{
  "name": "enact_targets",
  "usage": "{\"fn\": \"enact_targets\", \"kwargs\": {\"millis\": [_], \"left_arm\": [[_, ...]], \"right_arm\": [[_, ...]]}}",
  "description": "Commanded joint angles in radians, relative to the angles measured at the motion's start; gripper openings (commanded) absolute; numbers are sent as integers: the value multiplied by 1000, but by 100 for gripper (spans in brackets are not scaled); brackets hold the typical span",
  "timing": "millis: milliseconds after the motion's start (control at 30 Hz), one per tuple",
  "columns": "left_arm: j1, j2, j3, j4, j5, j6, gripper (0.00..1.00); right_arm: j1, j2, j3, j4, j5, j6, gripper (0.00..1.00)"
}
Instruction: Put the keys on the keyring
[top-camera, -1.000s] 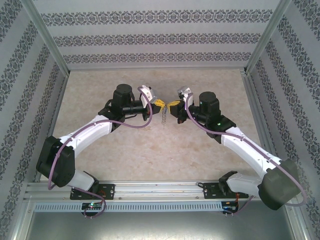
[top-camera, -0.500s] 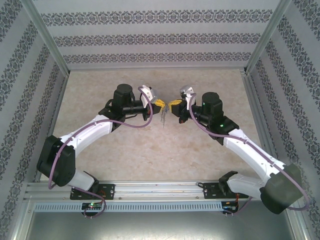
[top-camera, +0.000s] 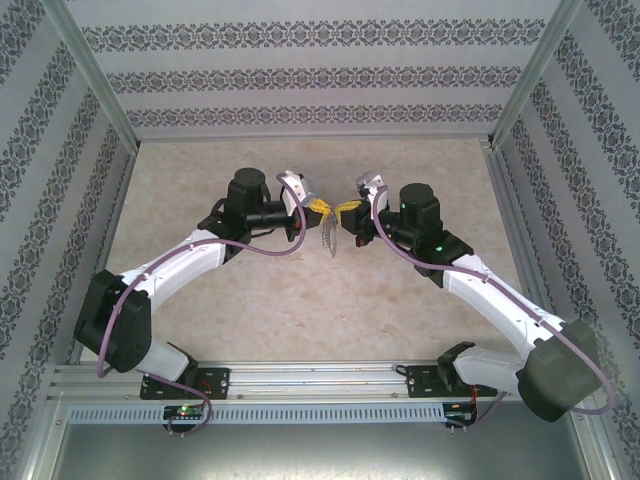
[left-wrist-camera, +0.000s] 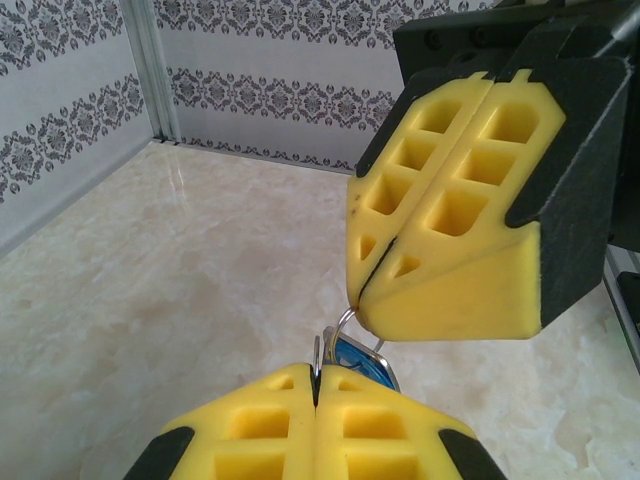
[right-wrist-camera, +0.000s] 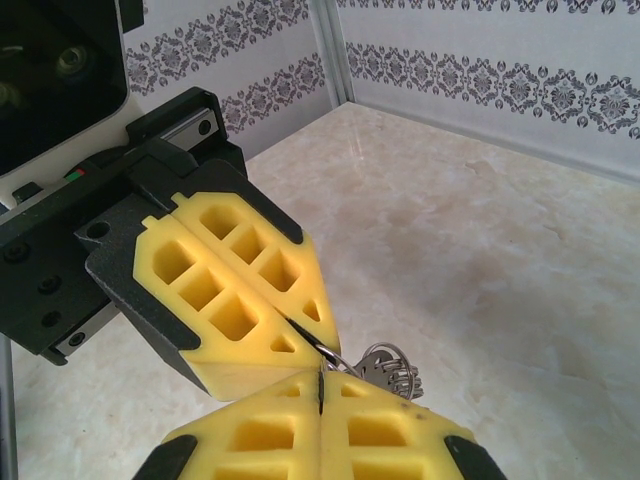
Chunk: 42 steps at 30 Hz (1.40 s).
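1. You have the left gripper (top-camera: 318, 207) and the right gripper (top-camera: 345, 210) meeting tip to tip above the tabletop (top-camera: 300, 310), midway between its left and right edges and nearer its far edge than its near one.
2. The left gripper reaches in from the left and the right gripper from the right.
3. The keyring (top-camera: 328, 236) hangs just below their meeting point.
4. The keys (left-wrist-camera: 358, 361) sit just behind the left gripper's tips, beneath the right gripper's tips.

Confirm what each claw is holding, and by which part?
Left claw pinches the keys at the metal beside the blue tag; right claw pinches a thin metal loop at its tips. Whether that is the keyring cannot be told.
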Motion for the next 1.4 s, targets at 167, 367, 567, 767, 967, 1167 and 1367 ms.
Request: {"fn": "enact_targets", "kwargs": {"millis": [167,367,567,767,967,1167,1367], "left_arm": [[-22,4,38,5,32,26,0],[-23,2,37,2,47,25,0],[-24,-6,37,-14,46,38,0],[-24,-11,37,-11,38,40,0],[-24,-16,31,11,23,29,0],[-24,-11,34,8,23,27,0],[-24,-10,36,2,22,33,0]], "right_arm": [[14,0,38,42,-10,-13,0],[14,18,54,38,-20,-18,0],[15,35,71,4,-29,-39,0],[15,25,50,3,-5,-40,0],[10,1,11,20,11,-26,0],[10,-32,-4,33,3,-5,0],[17,-48,-10,21,-13,-3,0]]}}
